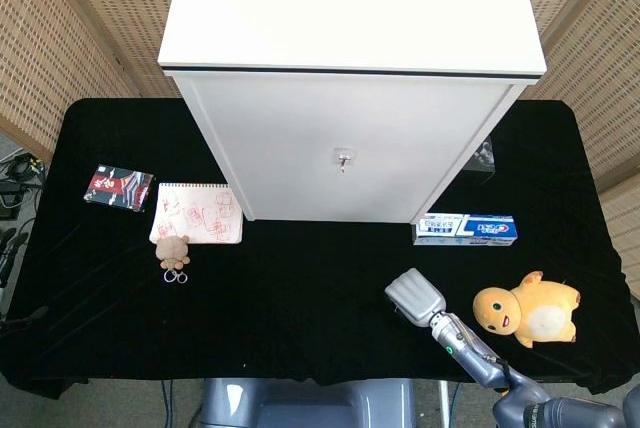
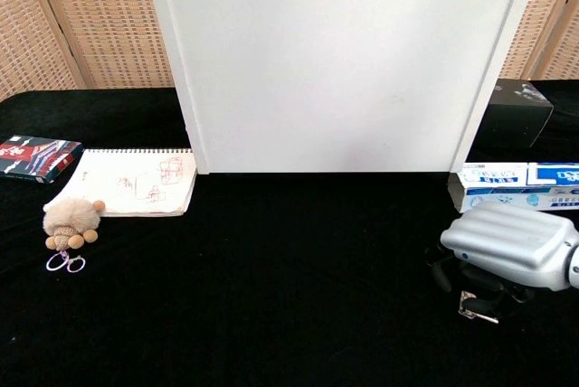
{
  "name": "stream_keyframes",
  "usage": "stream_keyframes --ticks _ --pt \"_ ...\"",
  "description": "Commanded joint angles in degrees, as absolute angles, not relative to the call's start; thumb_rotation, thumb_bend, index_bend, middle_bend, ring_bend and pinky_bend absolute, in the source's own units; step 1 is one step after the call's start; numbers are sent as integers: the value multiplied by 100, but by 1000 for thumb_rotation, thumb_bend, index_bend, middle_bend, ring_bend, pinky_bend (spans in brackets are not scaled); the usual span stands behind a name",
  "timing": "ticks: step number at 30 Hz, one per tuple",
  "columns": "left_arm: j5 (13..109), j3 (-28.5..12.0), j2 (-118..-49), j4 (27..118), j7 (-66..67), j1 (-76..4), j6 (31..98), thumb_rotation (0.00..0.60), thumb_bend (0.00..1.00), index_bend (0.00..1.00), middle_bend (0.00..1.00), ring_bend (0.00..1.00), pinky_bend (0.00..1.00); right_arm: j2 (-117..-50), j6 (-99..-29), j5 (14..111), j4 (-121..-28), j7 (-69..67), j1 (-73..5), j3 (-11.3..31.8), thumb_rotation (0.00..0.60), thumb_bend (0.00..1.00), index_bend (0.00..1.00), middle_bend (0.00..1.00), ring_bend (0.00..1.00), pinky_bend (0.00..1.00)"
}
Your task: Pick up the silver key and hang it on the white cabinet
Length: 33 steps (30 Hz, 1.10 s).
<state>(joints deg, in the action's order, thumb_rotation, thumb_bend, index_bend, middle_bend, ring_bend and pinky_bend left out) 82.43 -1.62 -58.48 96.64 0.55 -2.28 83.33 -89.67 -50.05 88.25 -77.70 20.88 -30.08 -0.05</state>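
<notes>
The silver key (image 2: 477,311) lies flat on the black cloth at the front right, seen only in the chest view. My right hand (image 2: 511,247) hovers low right over it, back up, dark fingers (image 2: 489,296) curled down around the key; whether they grip it is hidden. In the head view the right hand (image 1: 414,295) covers the key. The white cabinet (image 1: 350,138) (image 2: 335,61) stands at the back centre, with a small hook (image 1: 342,158) on its front face. My left hand shows only in part, at the left edge of the head view.
A toothpaste box (image 1: 466,229) (image 2: 516,184) lies just behind the hand, and a yellow plush toy (image 1: 530,308) sits to its right. A black box (image 2: 520,116) stands beside the cabinet. At the left are a notebook (image 1: 196,214), a plush keychain (image 1: 174,253) and a red-black pack (image 1: 119,187).
</notes>
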Motion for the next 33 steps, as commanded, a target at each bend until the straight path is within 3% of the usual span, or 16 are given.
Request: stream_keyframes --ticks 1,33 --pt "8240 -161 -5850 9663 60 -230 8329 600 0 0 0 0 0 -8994 -4985 8788 -7737 2140 -3028 -15 600 533 530 881 878 1000" --pt "8225 -154 -5855 9669 81 -247 8319 600 0 0 0 0 0 -8981 -5020 8520 -7778 2400 -3127 -190 600 615 589 882 878 1000"
